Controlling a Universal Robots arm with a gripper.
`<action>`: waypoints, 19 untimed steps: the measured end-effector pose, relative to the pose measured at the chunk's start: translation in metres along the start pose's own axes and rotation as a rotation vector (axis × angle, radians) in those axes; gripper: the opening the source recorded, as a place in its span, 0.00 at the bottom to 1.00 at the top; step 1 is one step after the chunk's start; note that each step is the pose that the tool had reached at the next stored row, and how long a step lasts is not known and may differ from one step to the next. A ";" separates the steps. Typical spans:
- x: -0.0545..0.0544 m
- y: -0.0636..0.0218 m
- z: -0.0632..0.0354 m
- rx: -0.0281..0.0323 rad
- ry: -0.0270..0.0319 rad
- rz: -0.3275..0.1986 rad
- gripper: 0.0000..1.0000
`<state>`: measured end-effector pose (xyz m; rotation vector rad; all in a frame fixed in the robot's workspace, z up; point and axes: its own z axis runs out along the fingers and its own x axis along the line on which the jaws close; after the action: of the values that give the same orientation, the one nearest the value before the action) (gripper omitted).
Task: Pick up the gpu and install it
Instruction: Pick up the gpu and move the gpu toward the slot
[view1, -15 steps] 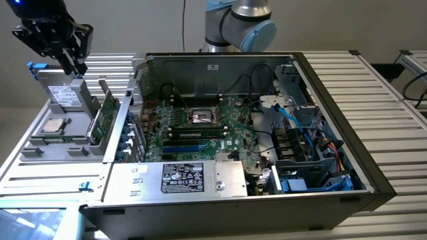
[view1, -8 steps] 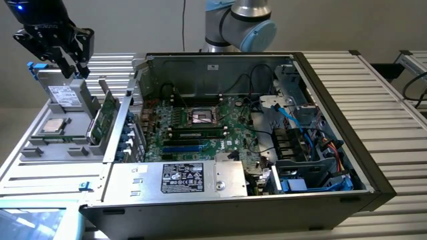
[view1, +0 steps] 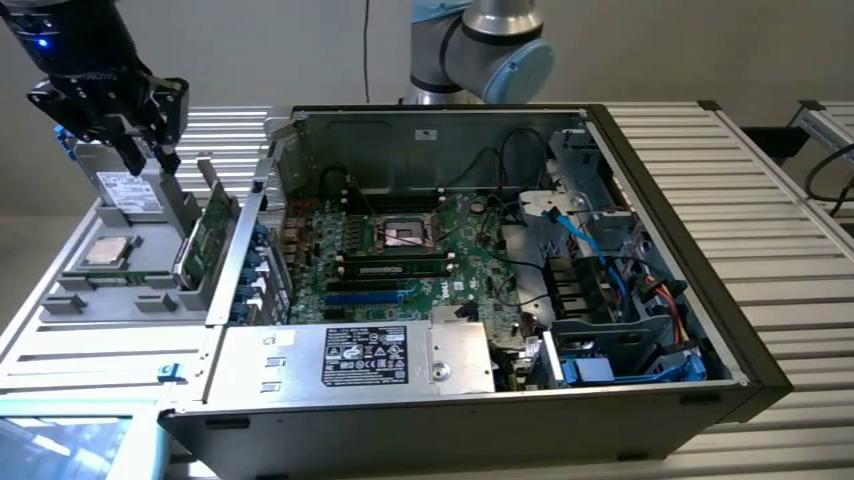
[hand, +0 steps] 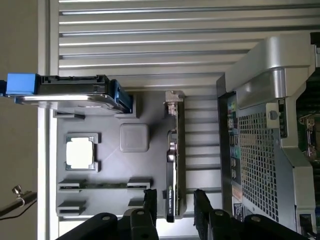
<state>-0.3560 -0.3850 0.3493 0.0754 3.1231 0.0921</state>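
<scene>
The gpu (view1: 200, 240) stands on edge in a slot of the grey parts holder (view1: 80, 300), beside the case at the exterior view's left, its silver bracket at the far end. In the wrist view the gpu (hand: 175, 155) appears edge-on, with the black shroud on one face. My gripper (view1: 150, 155) hangs above the holder, higher than the card and toward its far end. Its two black fingers (hand: 150, 205) are open, and in the wrist view the gripper (hand: 175, 207) lines up with the card's edge between them. Nothing is held.
The holder also carries a hard drive with blue trim (hand: 70, 92), a CPU (hand: 80, 152) and a RAM stick (hand: 102, 185). The open PC case (view1: 641, 250) holds the motherboard (view1: 400, 250) and a power supply (view1: 360, 355). Its perforated rear panel (hand: 260, 140) stands close to the gpu.
</scene>
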 end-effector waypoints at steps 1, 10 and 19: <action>0.000 -0.0012 0.0017 0.0000 0.0001 0.000 0.44; 0.000 -0.0034 0.0179 0.0000 0.0003 -0.001 0.44; 0.000 -0.0043 0.0343 0.0000 0.0002 -0.001 0.44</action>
<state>-0.3560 -0.3873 0.3148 0.0737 3.1234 0.0921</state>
